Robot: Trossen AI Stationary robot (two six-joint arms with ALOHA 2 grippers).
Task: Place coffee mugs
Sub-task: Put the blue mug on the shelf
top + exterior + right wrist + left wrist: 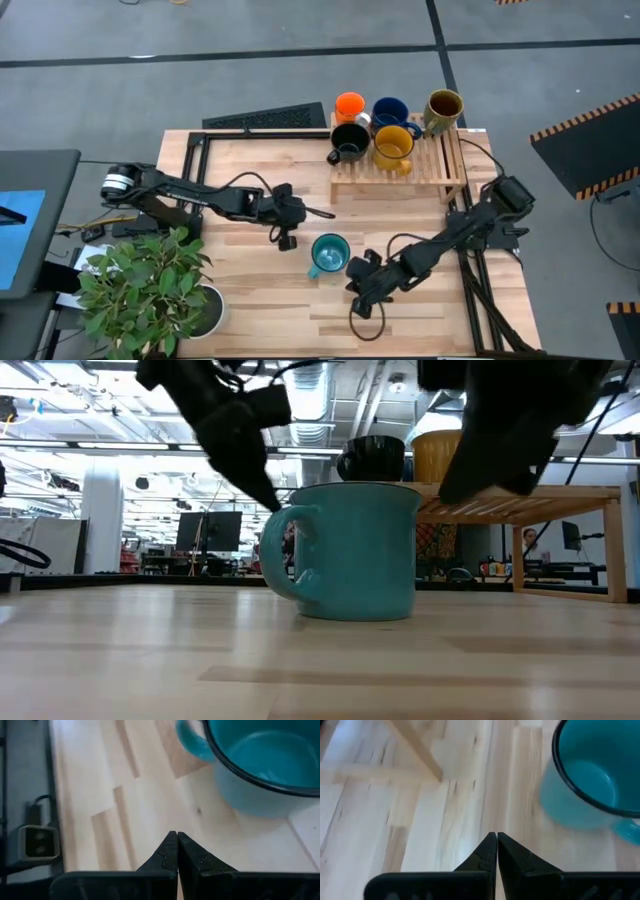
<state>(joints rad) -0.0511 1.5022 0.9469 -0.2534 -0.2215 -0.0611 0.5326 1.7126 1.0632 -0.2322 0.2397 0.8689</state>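
Starting at the left of the light wooden slatted table (250, 300): a leafy green plant in a white pot (150, 290) sits at the near left corner, no part of the job. The left gripper (325, 212) hangs over the middle of the table, its two dark fingers (487, 857) pressed together and holding nothing. Just beside its tip, toward the near edge, stands the glossy teal enamel mug with a dark rim (330, 253), upright, mouth up, alone on the bare boards; you see its handle (283, 555) best in the low view. On the mug's other side the right gripper (352, 288) is low over the table, likewise clenched and empty, with the mug just ahead of its tips in its own wrist view. Further right and toward the far edge, the raised pale wooden rack (440, 170) carries the other five: black mug (350, 140), orange mug (350, 105), yellow mug (393, 145), dark blue mug (390, 110) and olive-brown mug (443, 107). So the teal mug looks like the last to place. Both arms flank it closely; neither is clearly nearer. Whichever you use must open first, and the mug lies well apart from the rack, down-table of it.
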